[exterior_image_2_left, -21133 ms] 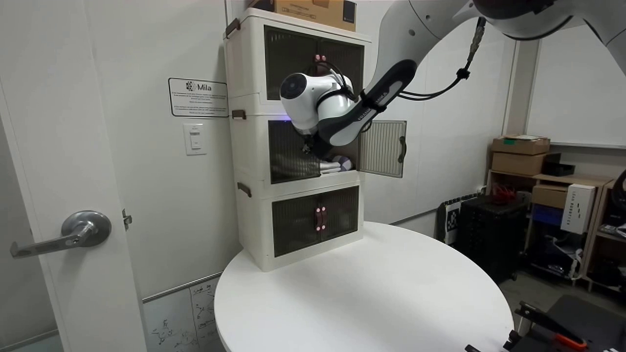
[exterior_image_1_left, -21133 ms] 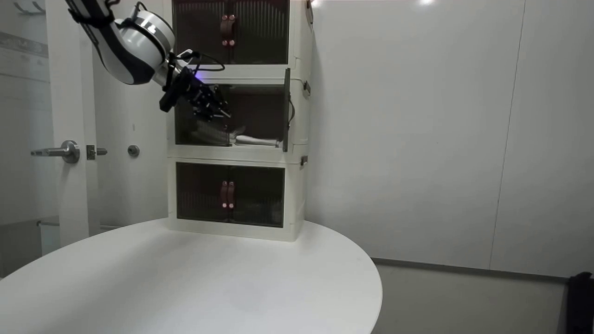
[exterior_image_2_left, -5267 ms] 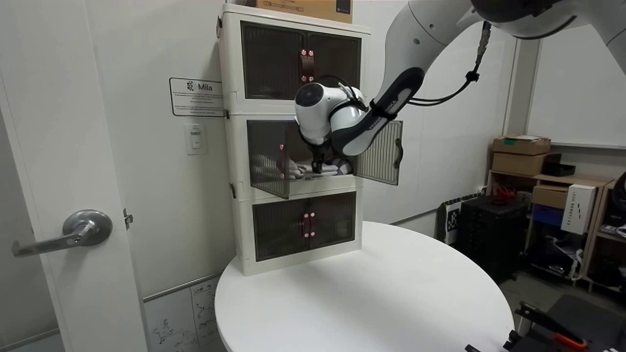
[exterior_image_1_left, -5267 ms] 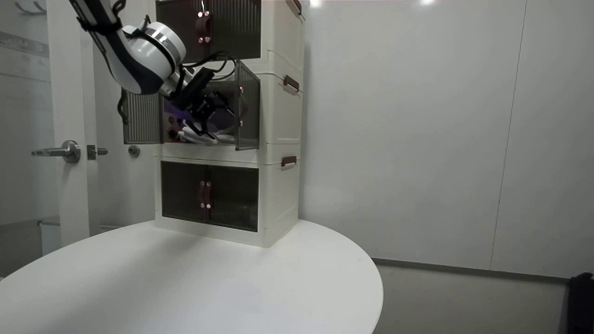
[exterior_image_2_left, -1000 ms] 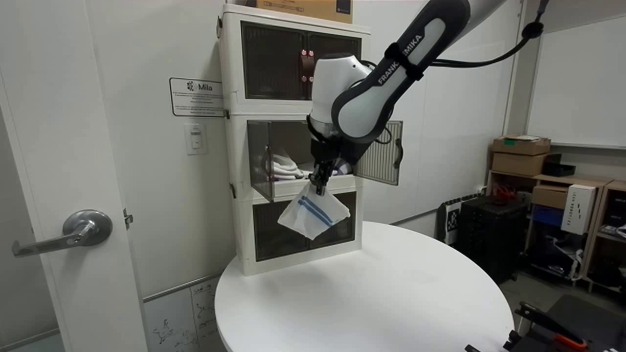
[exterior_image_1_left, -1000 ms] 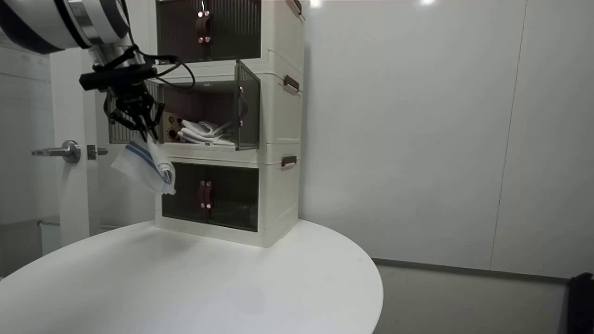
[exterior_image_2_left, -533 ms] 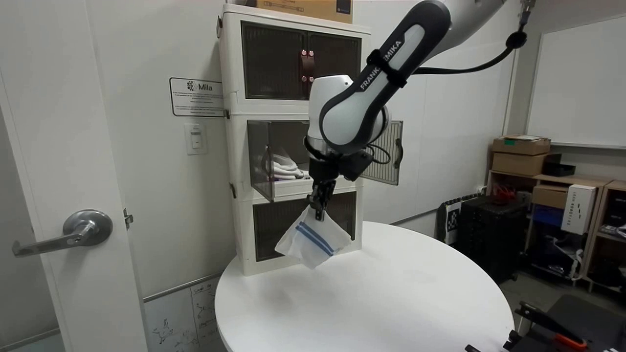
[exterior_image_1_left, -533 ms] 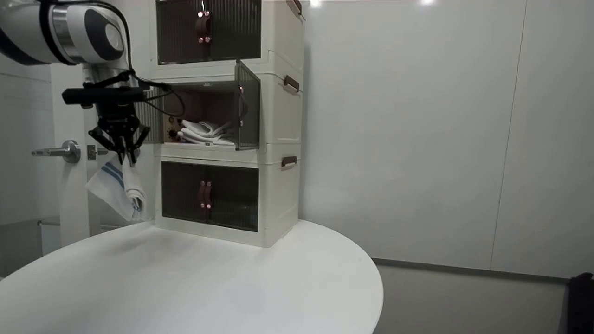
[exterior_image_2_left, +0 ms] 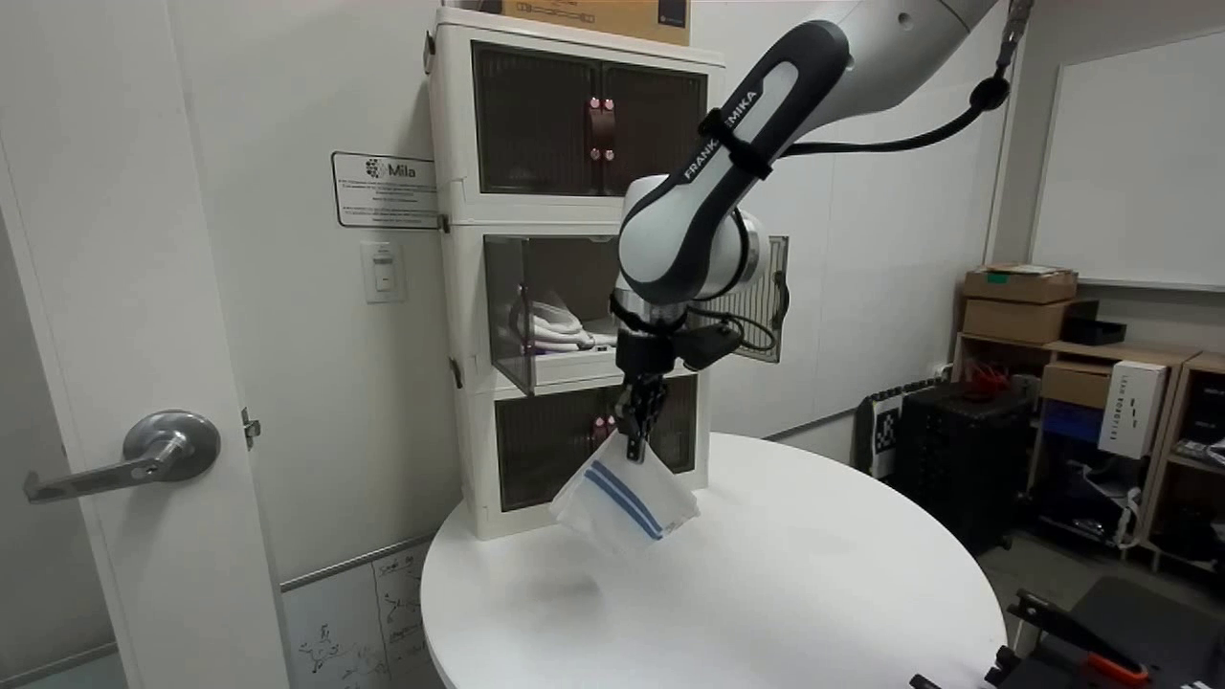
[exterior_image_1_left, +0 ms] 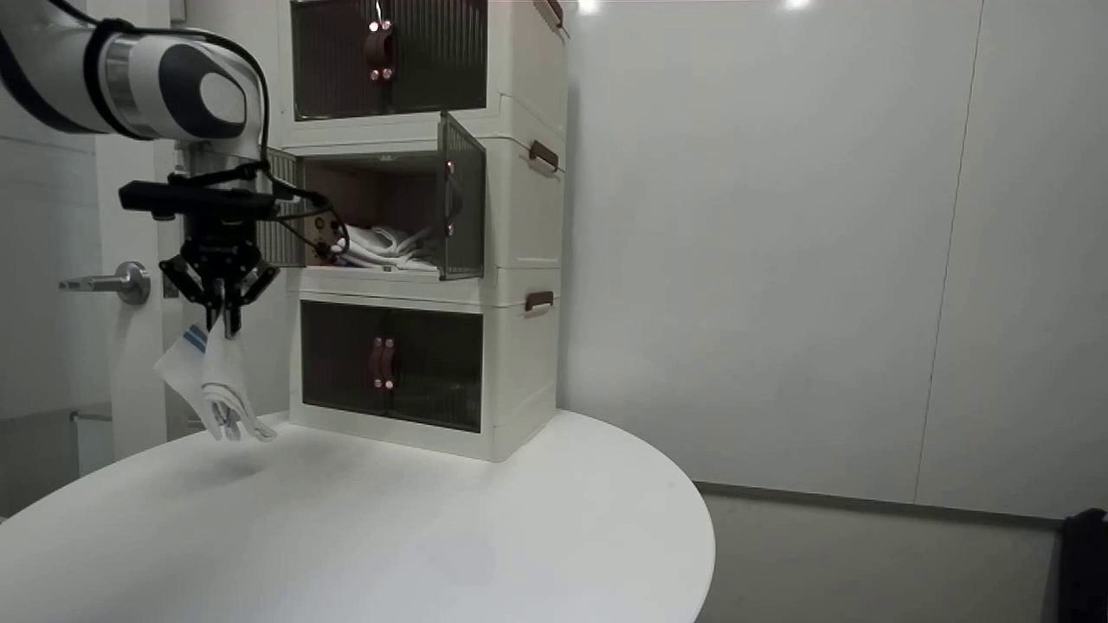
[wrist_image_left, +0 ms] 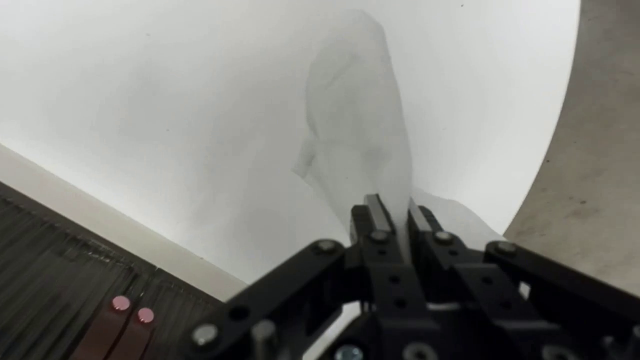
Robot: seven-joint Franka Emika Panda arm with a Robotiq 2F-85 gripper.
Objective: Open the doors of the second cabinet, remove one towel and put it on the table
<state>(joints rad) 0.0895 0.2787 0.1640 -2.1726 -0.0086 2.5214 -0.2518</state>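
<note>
A pale towel [exterior_image_1_left: 227,381] with blue stripes hangs from my gripper [exterior_image_1_left: 222,327], whose fingers are shut on its upper part. In an exterior view the towel [exterior_image_2_left: 627,502] droops low over the table [exterior_image_2_left: 766,593], its shadow below; contact is not visible. Seen from the wrist, the towel [wrist_image_left: 357,105] runs out between the fingertips of my gripper [wrist_image_left: 393,205]. Behind stands the second cabinet [exterior_image_1_left: 528,208], the middle tier. Both its doors are swung outward: one door [exterior_image_1_left: 463,199] shows fully, the far door [exterior_image_2_left: 766,297] is partly covered by the arm.
More folded white cloths [exterior_image_1_left: 385,247] lie inside the middle tier, beside a brown object with knobs [exterior_image_1_left: 320,235]. The bottom cabinet [exterior_image_1_left: 389,368] has its doors closed. Part of a cabinet handle [wrist_image_left: 120,325] shows in the wrist view. Black equipment [exterior_image_2_left: 1101,632] stands past the table's edge.
Earlier only one door was swung out; later both, with my gripper at the cloths inside. Since then the towel has come out, and over the last second it has sunk with my gripper toward the table.
</note>
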